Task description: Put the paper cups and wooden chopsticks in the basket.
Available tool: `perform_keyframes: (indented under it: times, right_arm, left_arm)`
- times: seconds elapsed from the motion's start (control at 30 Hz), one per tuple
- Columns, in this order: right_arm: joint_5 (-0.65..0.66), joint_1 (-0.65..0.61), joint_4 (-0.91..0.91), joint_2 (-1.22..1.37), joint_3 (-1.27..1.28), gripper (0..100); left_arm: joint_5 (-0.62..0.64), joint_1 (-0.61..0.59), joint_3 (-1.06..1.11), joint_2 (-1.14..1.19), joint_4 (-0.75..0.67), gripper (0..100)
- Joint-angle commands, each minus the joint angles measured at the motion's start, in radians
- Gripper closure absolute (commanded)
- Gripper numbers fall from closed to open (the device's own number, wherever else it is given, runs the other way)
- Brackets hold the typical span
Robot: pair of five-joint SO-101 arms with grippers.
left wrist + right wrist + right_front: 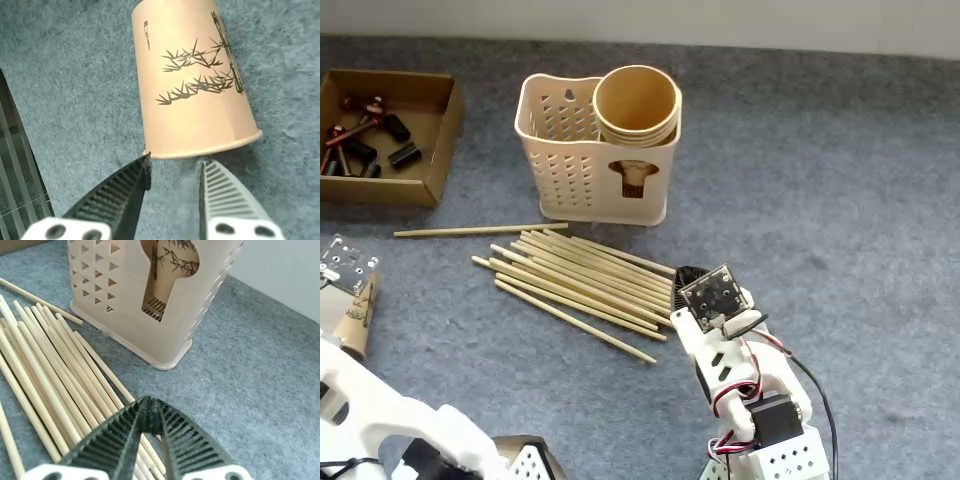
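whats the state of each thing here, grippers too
basket, upright, open-topped
stacked paper cups, upright in the basket, mouth up
loose paper cup, on its side, outside the basket
chopsticks, lying flat in a loose pile before the basket
left gripper, open, at the loose paper cup's rim
right gripper, shut, over the chopsticks
cardboard box, open, small parts inside

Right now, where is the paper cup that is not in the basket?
The paper cup lies on the carpet at the high view's left edge, just ahead of the left gripper, left of the chopsticks.
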Motion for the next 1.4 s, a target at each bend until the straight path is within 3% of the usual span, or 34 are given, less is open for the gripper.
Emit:
perform_keyframes:
  times: [0.0, 0.13, 0.43, 1.0, 1.23, 1.37]
  right_arm:
    - [0.009, 0.01, -0.021, -0.005, 0.105, 98.8]
    - [0.009, 0.01, -0.021, -0.005, 0.105, 98.8]
    - [0.008, 0.01, -0.021, -0.005, 0.105, 98.8]
    - [0.012, 0.01, -0.021, -0.005, 0.107, 98.8]
    - [0.012, 0.01, -0.021, -0.005, 0.107, 98.8]
    - [0.012, 0.01, -0.021, -0.005, 0.107, 98.8]
  left_arm:
    - [-0.284, -0.001, -0.005, -0.024, -0.017, 84]
    - [-0.278, 0.007, -0.008, -0.024, -0.017, 84]
    - [-0.04, 0.107, -0.013, -0.024, -0.021, 84]
    - [0.203, 0.236, -0.005, -0.019, -0.017, 84]
    - [0.23, 0.269, 0.053, -0.024, -0.018, 97]
    - [0.233, 0.263, 0.048, -0.025, -0.017, 99]
